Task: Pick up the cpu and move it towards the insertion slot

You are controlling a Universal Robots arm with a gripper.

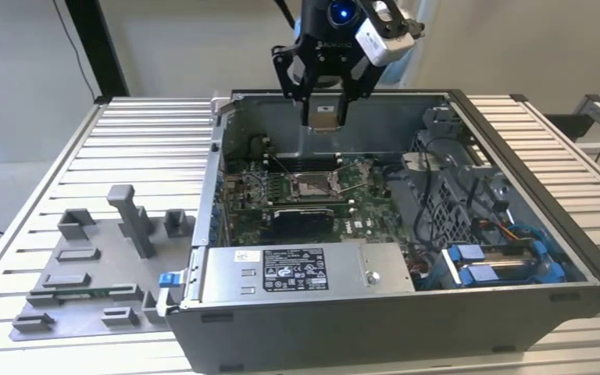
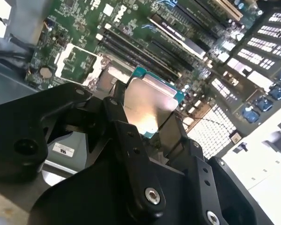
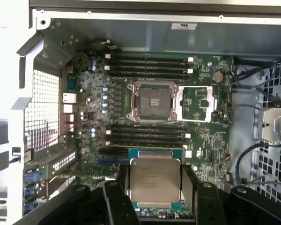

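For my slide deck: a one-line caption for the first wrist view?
Hand holding the cpu above the motherboard, short of the open insertion slot.

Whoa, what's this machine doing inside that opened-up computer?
A robot arm's gripper is holding the cpu, a thin silvery square chip, clamped between its black jaws. It hangs above the green motherboard inside the open computer case. The insertion slot, a metal-framed square socket, sits open on the board and has no chip in it; the cpu is held a little way off from it, not yet over it. Grey plastic fixture blocks stand on the table beside the case.
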